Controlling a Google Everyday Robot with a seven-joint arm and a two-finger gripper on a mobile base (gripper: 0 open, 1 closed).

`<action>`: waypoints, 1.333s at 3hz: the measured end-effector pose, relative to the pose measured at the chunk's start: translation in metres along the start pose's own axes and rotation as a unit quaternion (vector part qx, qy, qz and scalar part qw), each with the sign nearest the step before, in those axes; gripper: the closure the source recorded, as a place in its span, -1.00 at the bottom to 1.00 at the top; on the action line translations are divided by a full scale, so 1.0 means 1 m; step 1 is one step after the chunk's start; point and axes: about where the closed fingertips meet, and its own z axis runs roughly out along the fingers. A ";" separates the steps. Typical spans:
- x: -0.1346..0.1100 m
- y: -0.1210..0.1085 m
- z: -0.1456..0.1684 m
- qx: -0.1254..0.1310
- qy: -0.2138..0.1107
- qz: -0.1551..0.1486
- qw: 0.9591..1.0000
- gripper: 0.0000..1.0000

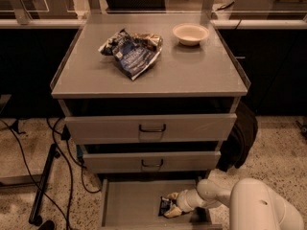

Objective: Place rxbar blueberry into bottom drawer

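Observation:
The bottom drawer (129,206) is pulled out at the foot of the grey cabinet, its flat grey floor showing. My white arm reaches in from the lower right. The gripper (171,204) is inside the drawer at its right side, low over the floor. The rxbar blueberry (166,206), a small dark blue wrapper, sits between the fingers, on or just above the drawer floor; I cannot tell which.
A crumpled blue-and-silver chip bag (132,51) and a white bowl (191,33) lie on the cabinet top (192,73). The two upper drawers (151,127) are slightly open. Black cables and a stand leg (45,176) lie on the floor at left. A dark bag (239,138) stands at right.

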 end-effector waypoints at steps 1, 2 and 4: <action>0.000 0.000 0.000 0.000 0.000 0.000 1.000 -0.31; 0.000 0.000 0.000 0.000 0.000 0.000 1.000 -0.77; 0.000 0.000 0.000 0.000 0.000 0.000 1.000 -1.00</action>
